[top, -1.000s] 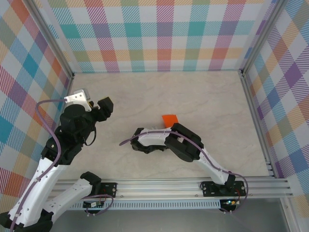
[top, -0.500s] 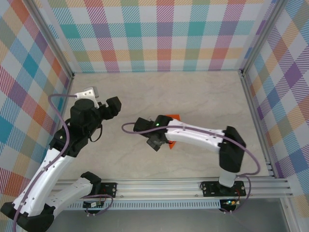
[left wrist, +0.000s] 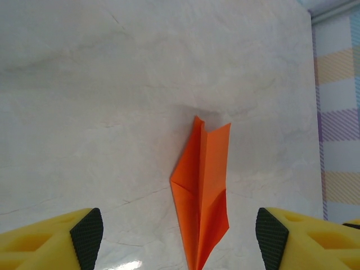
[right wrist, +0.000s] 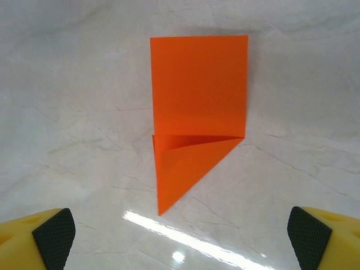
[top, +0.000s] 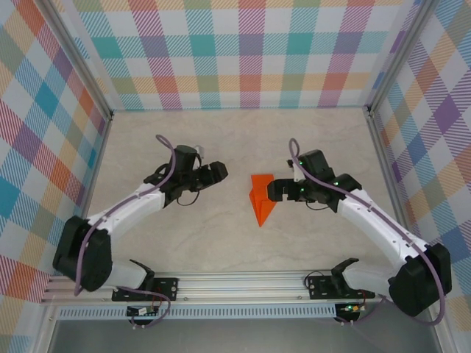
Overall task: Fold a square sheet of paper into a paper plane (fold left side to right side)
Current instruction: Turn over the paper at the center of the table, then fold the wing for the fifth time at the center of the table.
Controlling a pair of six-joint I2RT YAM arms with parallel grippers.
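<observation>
Surface: marbled beige table [top: 184, 243], boxed in by plaid walls [top: 243, 51].
Left gripper [top: 218, 170]: jaws spread and holding nothing. It sits well above the table, left of the paper and apart from it.
Right gripper [top: 272, 190]: also released and empty, with its tips raised well above the paper's right edge.
Paper plane [top: 260, 200]: half made, lying mid-table between the grippers, its point toward the near edge.
Step in hand (judged): the left-to-right fold. Pin the right half beside the crease, slip a finger under the left edge, carry it across, align the edges, then press flat.
Hard to make out: how many layers lie stacked. The left wrist view cuts off the point.
</observation>
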